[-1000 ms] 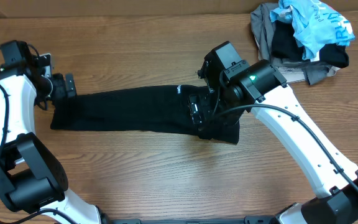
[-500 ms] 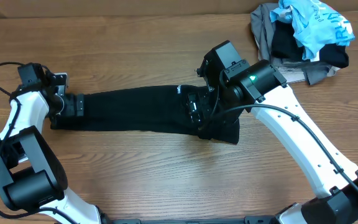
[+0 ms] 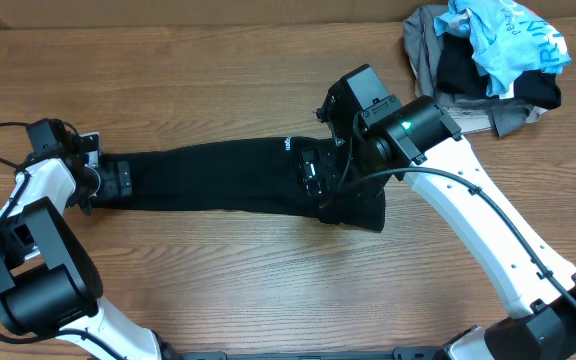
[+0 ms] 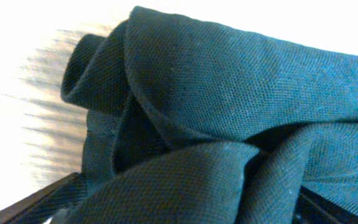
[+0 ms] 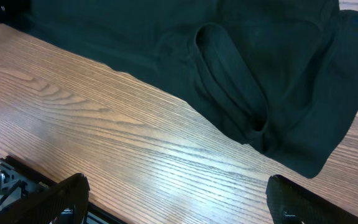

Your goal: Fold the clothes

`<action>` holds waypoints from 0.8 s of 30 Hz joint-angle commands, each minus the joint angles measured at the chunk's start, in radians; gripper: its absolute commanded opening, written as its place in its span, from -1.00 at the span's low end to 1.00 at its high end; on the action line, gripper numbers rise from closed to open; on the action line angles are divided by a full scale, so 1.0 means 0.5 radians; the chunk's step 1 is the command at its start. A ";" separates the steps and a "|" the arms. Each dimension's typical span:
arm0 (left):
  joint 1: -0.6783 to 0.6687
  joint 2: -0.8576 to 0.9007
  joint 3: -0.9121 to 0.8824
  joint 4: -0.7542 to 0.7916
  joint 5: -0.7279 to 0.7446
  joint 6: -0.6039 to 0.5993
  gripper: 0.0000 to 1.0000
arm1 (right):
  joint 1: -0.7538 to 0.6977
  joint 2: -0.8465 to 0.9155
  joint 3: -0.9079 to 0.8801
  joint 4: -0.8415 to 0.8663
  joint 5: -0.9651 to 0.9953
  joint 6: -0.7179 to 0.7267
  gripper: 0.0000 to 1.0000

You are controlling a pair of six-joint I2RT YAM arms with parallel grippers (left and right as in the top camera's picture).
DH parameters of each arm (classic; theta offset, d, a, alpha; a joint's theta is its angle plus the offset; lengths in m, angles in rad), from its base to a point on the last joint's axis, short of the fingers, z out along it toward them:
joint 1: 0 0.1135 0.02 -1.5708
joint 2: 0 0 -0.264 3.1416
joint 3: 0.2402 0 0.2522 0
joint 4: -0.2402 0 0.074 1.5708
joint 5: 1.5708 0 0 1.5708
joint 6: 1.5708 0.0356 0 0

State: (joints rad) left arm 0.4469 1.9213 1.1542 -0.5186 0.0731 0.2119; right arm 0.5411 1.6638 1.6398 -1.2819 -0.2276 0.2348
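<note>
Wood table [image 3: 218, 290], garment heap [image 3: 488, 55] at far right corner. Left gripper [image 3: 118, 180] fingers closing on bunched left end of black T-shirt [image 3: 218, 180], which lies as a long folded strip across mid-table; right gripper [image 3: 318, 178] hangs over the right end, fingers apart, touching nothing. Vs 1 s ago the left arm has come down onto the end, so probably starting the end-over fold.

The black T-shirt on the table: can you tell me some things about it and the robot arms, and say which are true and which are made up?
1. The black T-shirt lies in a long band across the table. True.
2. The left gripper is at the shirt's left end. True.
3. The heap of clothes sits at the front left corner. False: far right corner.
4. The right gripper is clamped on the shirt. False: it is open above its right end.
</note>
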 commanded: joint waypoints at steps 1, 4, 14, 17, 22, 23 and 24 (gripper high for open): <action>0.016 0.278 -0.044 0.050 -0.023 -0.037 0.67 | 0.004 -0.001 -0.008 0.013 0.019 0.001 0.89; 0.011 0.333 -0.044 0.059 -0.022 -0.037 0.09 | 0.004 -0.001 -0.008 0.013 0.019 0.002 0.89; 0.000 0.170 0.243 -0.387 0.027 -0.091 -0.92 | 0.002 0.084 -0.010 0.070 0.063 0.056 0.84; -0.033 0.083 0.373 -0.622 0.181 -0.039 -0.92 | -0.001 0.150 -0.010 0.087 0.065 0.061 0.84; -0.166 -0.010 0.433 -0.771 0.287 0.130 -0.92 | -0.085 0.178 -0.010 0.072 0.079 0.063 0.86; -0.199 -0.011 0.433 -0.780 0.270 0.143 -0.92 | -0.111 0.178 -0.010 0.066 0.078 0.063 0.86; -0.238 -0.010 0.433 -0.786 0.245 0.146 -0.92 | -0.142 0.178 -0.010 0.058 0.076 0.063 0.86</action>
State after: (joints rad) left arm 0.3878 1.9556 1.3476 -0.9012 0.1593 0.2314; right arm 0.5114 1.7592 1.6348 -1.2514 -0.2020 0.2600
